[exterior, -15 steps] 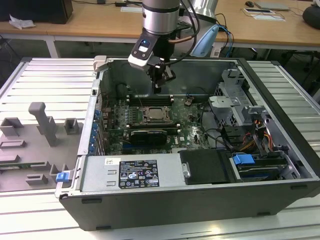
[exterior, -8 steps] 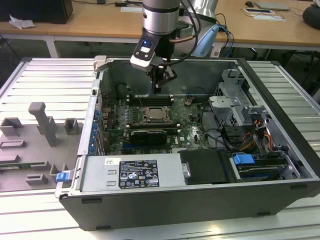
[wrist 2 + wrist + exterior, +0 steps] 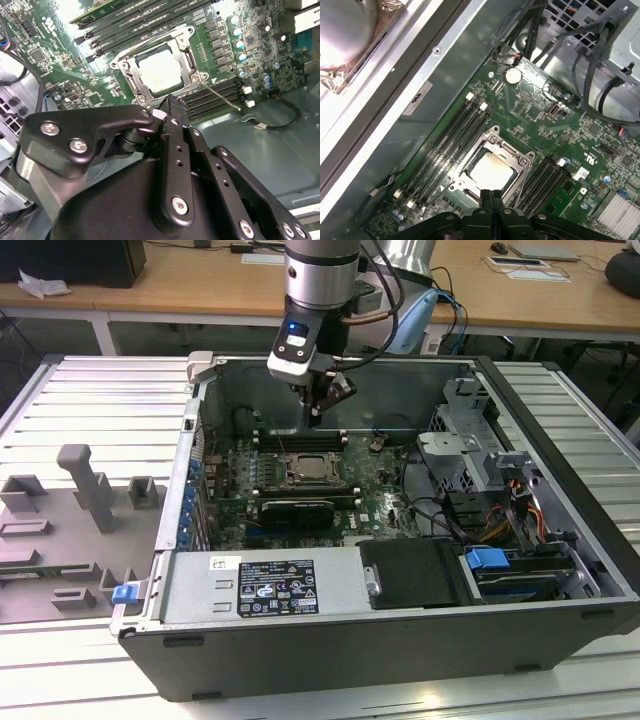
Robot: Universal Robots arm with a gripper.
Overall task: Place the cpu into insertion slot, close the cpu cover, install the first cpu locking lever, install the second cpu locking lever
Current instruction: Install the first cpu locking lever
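Observation:
The cpu point(image 3: 317, 473) lies flat in the insertion slot point(image 3: 296, 483) in the middle of the green motherboard, its pale metal top point(image 3: 491, 170) showing through the cut-out. The silver cpu cover point(image 3: 519, 156) is down over the chip in both wrist views, framing it point(image 3: 186, 50). A thin metal locking lever point(image 3: 220, 95) runs along one side of the socket, next to the memory slots. My gripper point(image 3: 316, 418) hangs above the socket, toward the case's back wall. Its black fingertips point(image 3: 486, 196) are shut together with nothing between them.
Long memory slots point(image 3: 447, 145) flank the socket on both sides. The open case's walls point(image 3: 300, 585) surround the board. Drive cages and cables point(image 3: 480, 475) fill the exterior view's right. A grey fixture with blocks point(image 3: 85, 490) stands outside on the exterior view's left.

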